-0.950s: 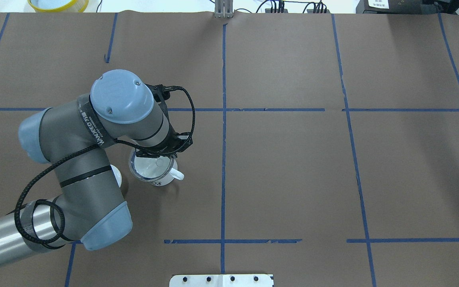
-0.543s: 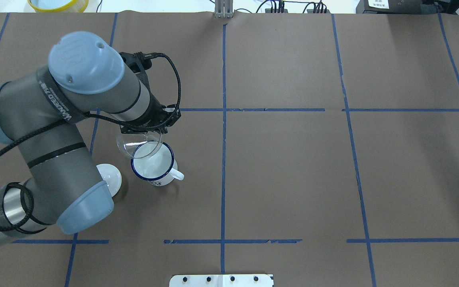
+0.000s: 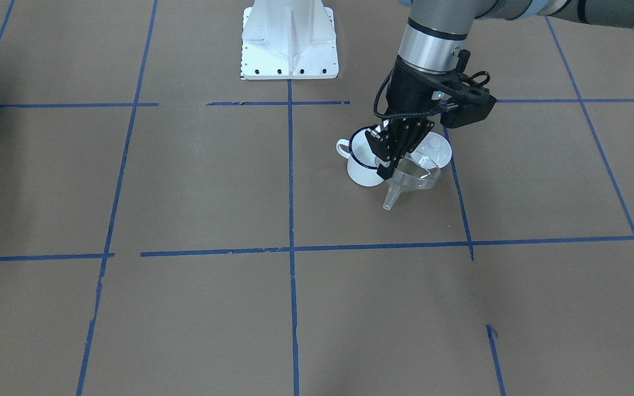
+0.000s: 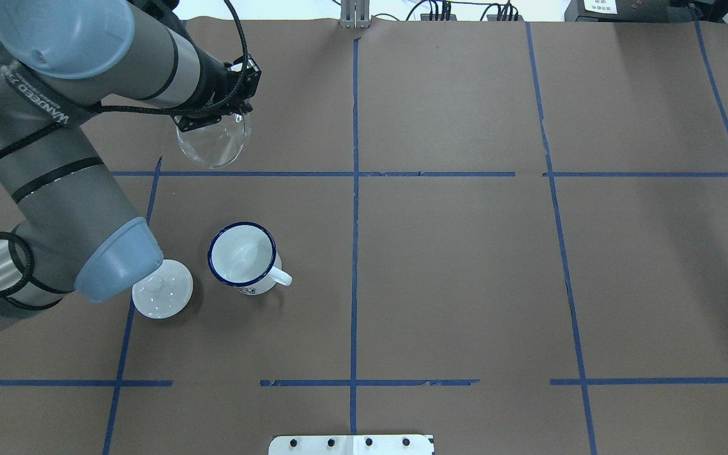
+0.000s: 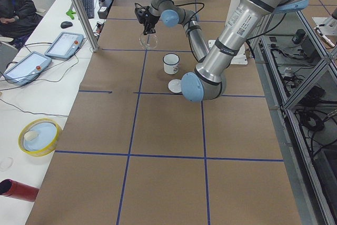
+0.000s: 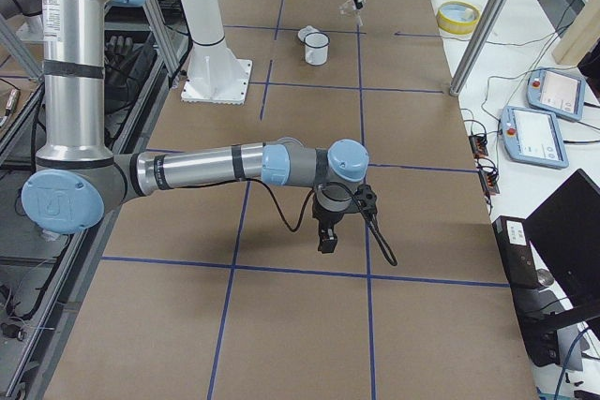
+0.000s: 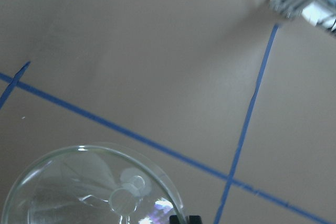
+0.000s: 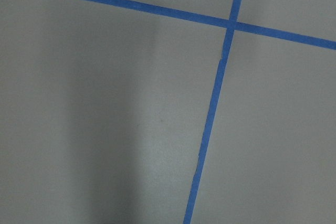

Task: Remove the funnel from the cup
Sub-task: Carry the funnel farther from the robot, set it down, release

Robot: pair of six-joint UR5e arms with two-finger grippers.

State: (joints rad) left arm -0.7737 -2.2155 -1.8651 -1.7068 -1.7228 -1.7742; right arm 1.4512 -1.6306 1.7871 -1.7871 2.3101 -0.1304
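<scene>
funnel is out of the cup, held up over bare table on the side away from the robot's base and well apart from the mug in my overhead feed. the left gripper has its jaws closed on the funnel's wide rim, pinching the wall at one edge. the bowl therefore hangs off to one side and the stem points down with a slight tilt.

i cannot tell whether it is clear plastic or glass. either way i judge it light, stiff and slick, so an edge pinch could let it swivel or slip if i move fast. the rim looks like the only sensible hold, since the stem is narrow and tapered.

the cup stands upright and empty, with a white lid just beside it. the right gripper hangs low over the table far off, and i cannot tell how its jaws stand. what is left, i judge, is a gentle set-down.
</scene>
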